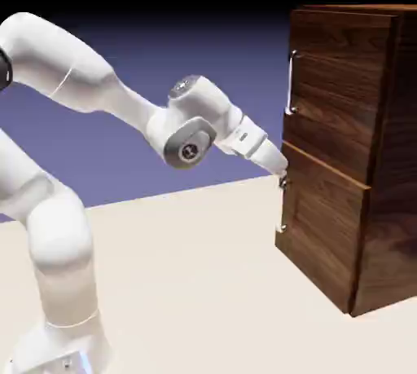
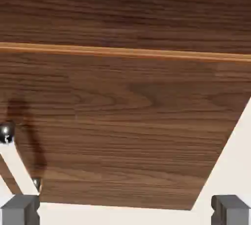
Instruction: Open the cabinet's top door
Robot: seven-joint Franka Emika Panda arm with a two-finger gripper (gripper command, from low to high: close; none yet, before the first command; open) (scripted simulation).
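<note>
The tabletop (image 1: 187,283) is a flat, matte cream surface running from the near edge back to the plain blue-violet backdrop. On its right side stands the cabinet (image 1: 383,160), one tall box of dark brown walnut-grain wood with sharp square corners and a slightly lighter top edge. Its front carries two stacked rectangular panels. The top door (image 1: 338,87) is the upper one, flush with the cabinet front, and a slim vertical silver bar handle (image 1: 291,83) runs down near its left edge. The lower door (image 1: 322,226) below it sits tilted a little outward from the front, with its own small silver handle (image 1: 281,228) near its left edge.

The single white arm (image 1: 81,87) is made of smooth, rounded, glossy segments with a grey disc at the wrist joint; it rises from the lower left and reaches right. Its gripper (image 1: 283,178) sits at the left edge of the cabinet, at the seam between the two doors, below the top handle.

In the hand view, wood grain fills nearly the whole picture, crossed by one thin, paler horizontal strip (image 2: 122,51). Two blocky grey fingertips (image 2: 19,208) show at the bottom corners, far apart, so the jaws are spread with nothing between them. Two small silver handle posts show near the left edge.
</note>
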